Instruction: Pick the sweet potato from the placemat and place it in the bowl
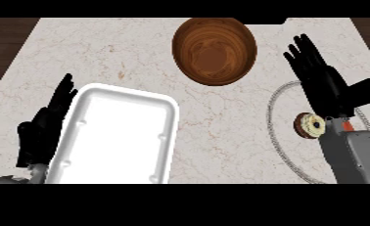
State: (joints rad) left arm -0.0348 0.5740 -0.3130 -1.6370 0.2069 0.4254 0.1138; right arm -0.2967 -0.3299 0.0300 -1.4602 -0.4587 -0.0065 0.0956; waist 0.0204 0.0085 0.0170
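At the right edge of the counter (130, 58), on a round placemat (278, 137) of which only the pale, rope-like rim can be seen, a small rounded item (309, 125) is found, partly hidden by the right forearm. It is presumably not the sweet potato of the task, as it shows a dark brown outer ring, a cream speckled face and a small dark spot at its centre. No brand, label or writing can be read on anything. The bowl (215, 50) is placed near the far edge, well apart from the item; it is oval in outline, of brown wood with a swirling grain, and nothing is seen inside it. A white rectangular tray (115, 137) with rounded corners and a raised, smooth rim is set at the near left. The counter is of pale marble with faint reddish veins. The right hand (321, 80) is held over the placemat's far side with fingers straight and spread, gripping nothing. The left hand (47, 122) is seen beside the tray's left rim, fingers extended, also holding nothing.
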